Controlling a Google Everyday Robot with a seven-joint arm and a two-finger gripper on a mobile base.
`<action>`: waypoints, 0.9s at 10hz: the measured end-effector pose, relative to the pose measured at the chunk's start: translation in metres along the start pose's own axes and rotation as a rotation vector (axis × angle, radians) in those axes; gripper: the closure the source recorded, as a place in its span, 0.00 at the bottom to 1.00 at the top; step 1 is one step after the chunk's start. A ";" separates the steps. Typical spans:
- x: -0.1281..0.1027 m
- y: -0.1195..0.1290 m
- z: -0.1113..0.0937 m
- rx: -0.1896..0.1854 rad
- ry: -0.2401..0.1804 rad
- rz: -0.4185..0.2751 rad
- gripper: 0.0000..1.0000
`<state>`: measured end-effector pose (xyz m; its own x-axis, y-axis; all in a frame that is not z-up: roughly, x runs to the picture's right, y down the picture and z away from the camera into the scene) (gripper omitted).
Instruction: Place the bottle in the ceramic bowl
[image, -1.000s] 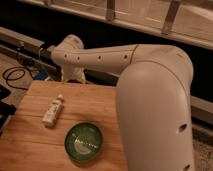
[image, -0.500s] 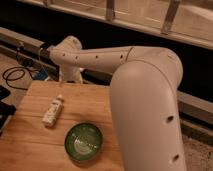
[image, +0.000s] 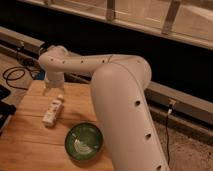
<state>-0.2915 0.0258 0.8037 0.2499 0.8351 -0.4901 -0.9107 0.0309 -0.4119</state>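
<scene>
Wooden table (image: 27, 142), gripper (image: 50, 90) above bottle (image: 53, 111), bowl (image: 84, 142) nearby

Pale wooden tabletop (image: 30, 142), gripper (image: 50, 88) above its far left edge; black cable (image: 11, 76) looped at left; grey ledge (image: 180, 100) along dark wall (image: 125, 45), thin cord (image: 169, 114) hanging from it; window frame (image: 167, 17) above; speckled floor (image: 192, 150) at right.

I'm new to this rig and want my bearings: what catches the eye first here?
The bulky white arm fills the middle, its gripper hanging over the far edge of the wooden table. Just in front of it lies the bottle, with the green ceramic bowl nearer the camera.
</scene>
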 end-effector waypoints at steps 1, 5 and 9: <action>0.008 0.006 0.011 -0.038 -0.010 0.006 0.35; 0.021 0.013 0.022 -0.078 -0.027 0.019 0.35; 0.017 0.009 0.048 -0.064 0.037 0.012 0.35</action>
<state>-0.3114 0.0663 0.8283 0.2525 0.8144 -0.5224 -0.8911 -0.0148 -0.4536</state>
